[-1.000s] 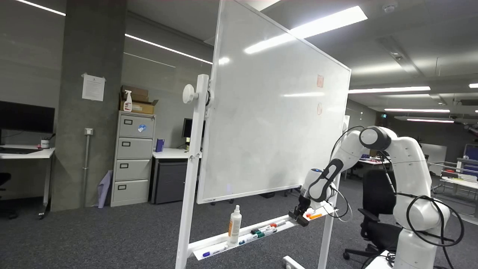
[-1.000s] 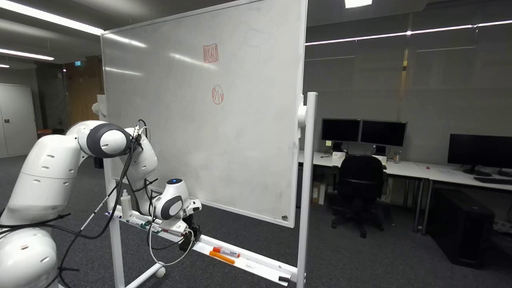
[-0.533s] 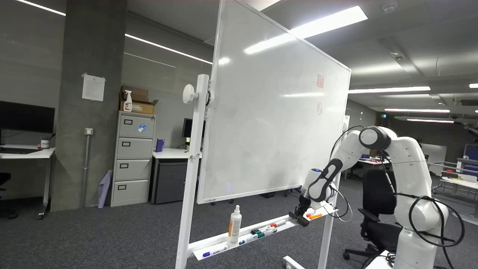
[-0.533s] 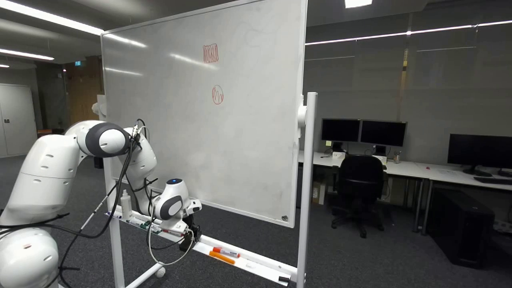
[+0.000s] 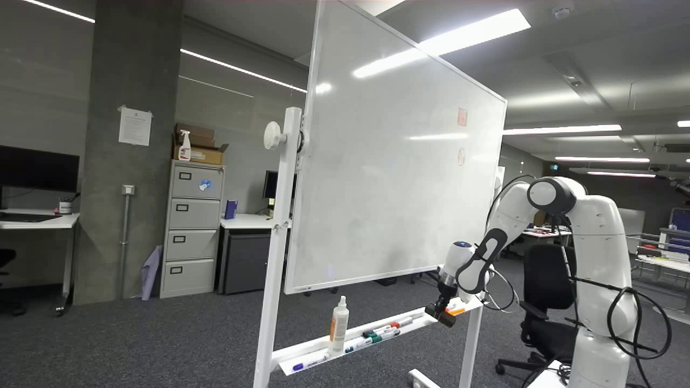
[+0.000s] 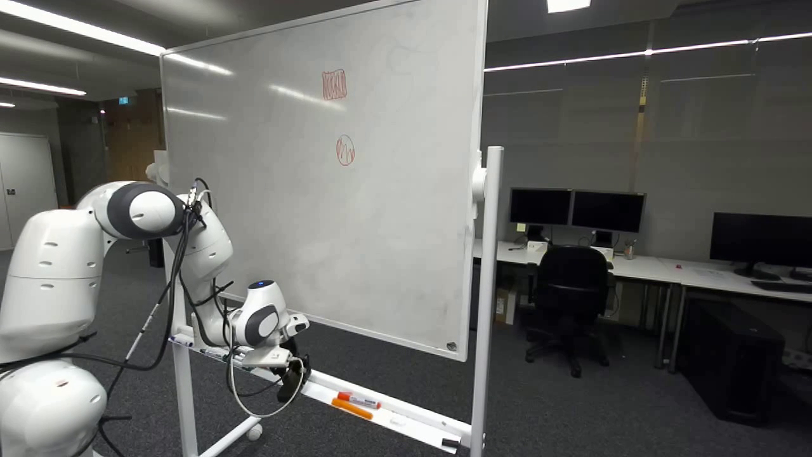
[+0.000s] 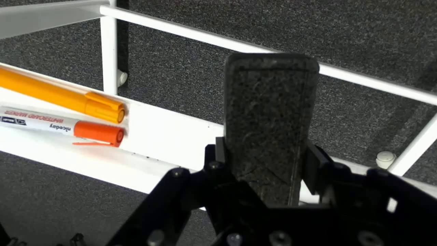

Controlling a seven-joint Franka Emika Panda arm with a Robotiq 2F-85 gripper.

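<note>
My gripper is shut on a dark, speckled rectangular block, which looks like a whiteboard eraser. The block's far end sticks out past the fingertips in the wrist view. In both exterior views the gripper points down and holds the block at the front of the white pen tray. I cannot tell whether the block touches the tray. Nearest on the tray are an orange marker and a white marker with a red cap.
A whiteboard with a red scribbled square and circle stands above the tray. A white spray bottle and several markers lie along the tray. White stand posts flank the board. An office chair is behind.
Little moved between the two earlier moments. Now the arm and gripper have drawn back only slightly from the board toward the robot's base, and the dark block has moved with the gripper.
</note>
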